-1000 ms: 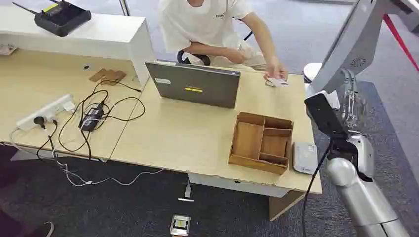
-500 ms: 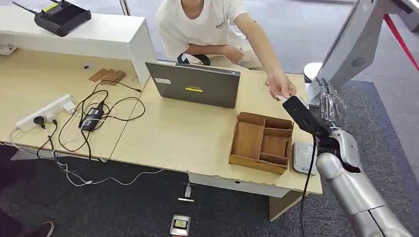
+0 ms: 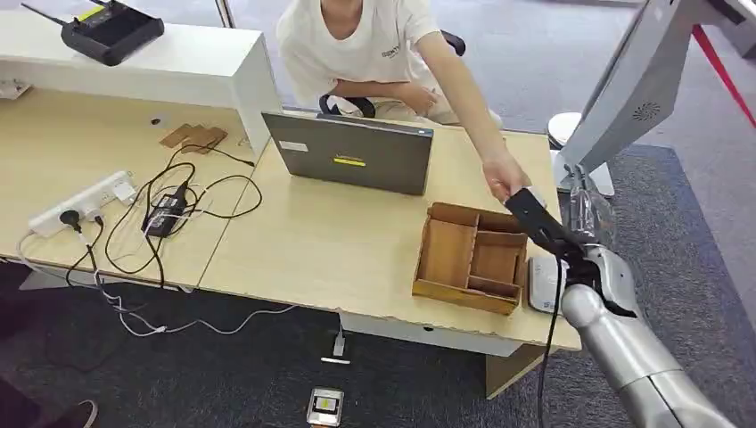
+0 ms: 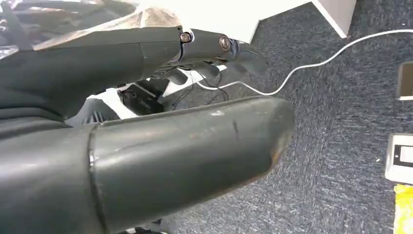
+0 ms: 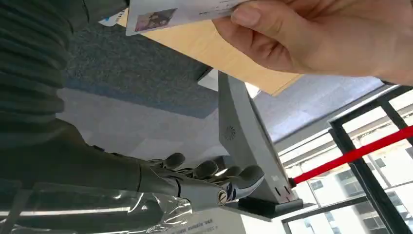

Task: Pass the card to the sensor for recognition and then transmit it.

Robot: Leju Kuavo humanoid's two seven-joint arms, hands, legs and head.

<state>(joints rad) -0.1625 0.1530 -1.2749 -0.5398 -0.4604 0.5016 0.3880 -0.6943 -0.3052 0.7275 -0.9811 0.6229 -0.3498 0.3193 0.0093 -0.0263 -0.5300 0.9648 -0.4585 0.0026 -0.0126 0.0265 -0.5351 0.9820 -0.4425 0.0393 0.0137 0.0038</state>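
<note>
Bright even daylight, soft shadows, sharp

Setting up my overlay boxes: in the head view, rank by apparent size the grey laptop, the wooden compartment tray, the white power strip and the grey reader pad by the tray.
1. Grey laptop, largest.
2. Wooden compartment tray.
3. White power strip.
4. Grey reader pad; partly hidden behind the robot's arm, so its place against the strip is unsure.

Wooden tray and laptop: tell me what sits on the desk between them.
Nothing: in the head view, bare desk separates the laptop from the wooden tray.
</note>
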